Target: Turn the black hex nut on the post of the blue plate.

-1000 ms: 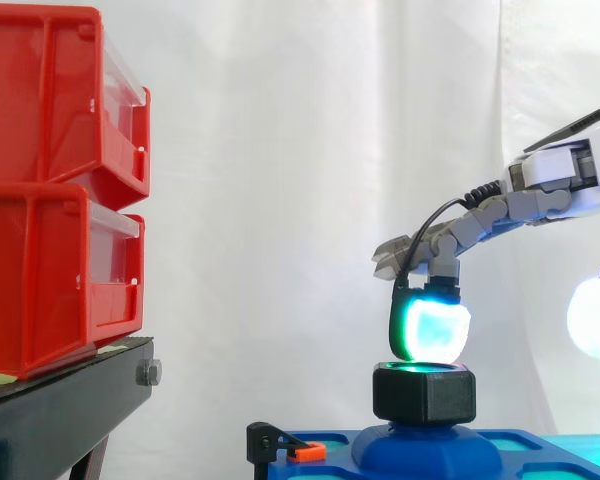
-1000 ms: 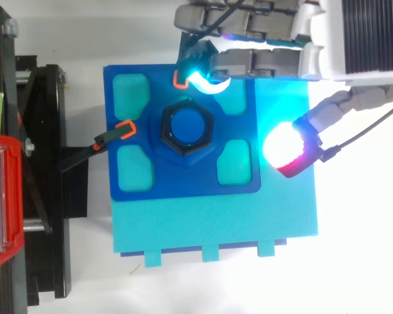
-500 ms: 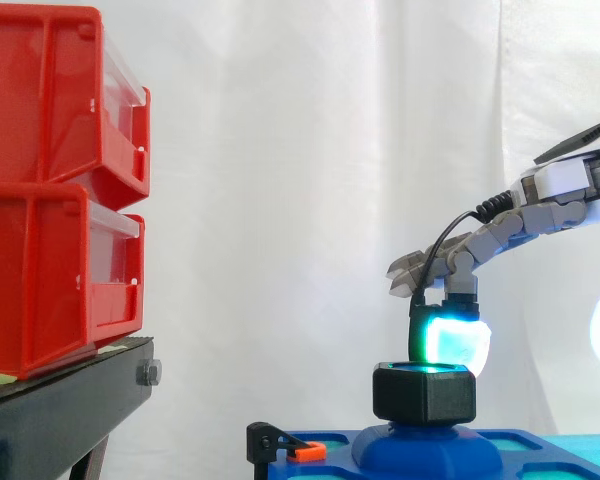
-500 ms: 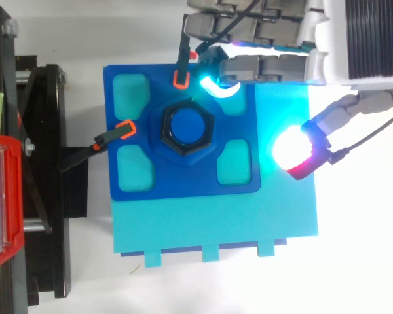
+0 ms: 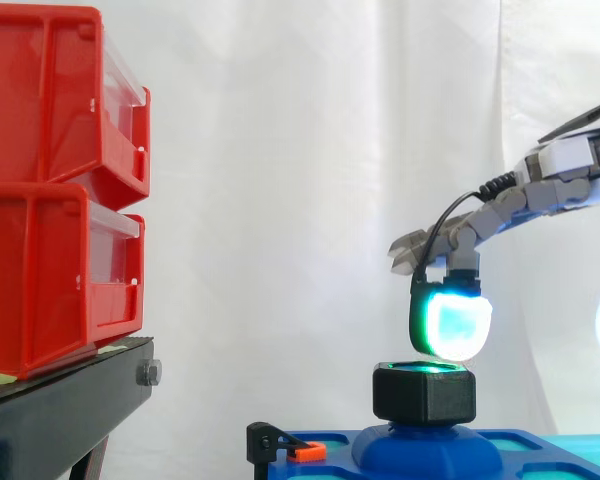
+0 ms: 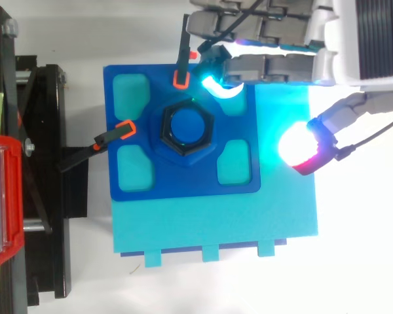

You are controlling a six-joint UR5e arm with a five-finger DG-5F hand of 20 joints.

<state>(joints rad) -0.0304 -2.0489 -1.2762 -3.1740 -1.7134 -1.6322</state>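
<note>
The black hex nut [image 5: 425,395] sits on the blue post [image 6: 188,125] in the middle of the blue plate [image 6: 183,186]. My hand [image 5: 500,210] reaches in from the right, its fingers relaxed and holding nothing. One fingertip [image 5: 452,325] glows cyan and hangs just above the nut's right side with a small gap. In the top view that fingertip [image 6: 216,85] lies past the nut's far right corner, over the plate's edge. The thumb pad [image 6: 301,147] glows white and red well to the right of the plate, apart from the nut.
The blue plate rests on a cyan base [image 6: 249,222]. Two black clamps with orange tips [image 6: 124,129] [image 6: 180,78] hold the plate's left and far edges. Red bins [image 5: 50,190] stack on a black stand [image 5: 60,410] at the left.
The hand has drawn back to the right and lifted slightly, so the cyan fingertip stands higher above the nut. The thumb pad has drifted right. The nut looks unchanged.
</note>
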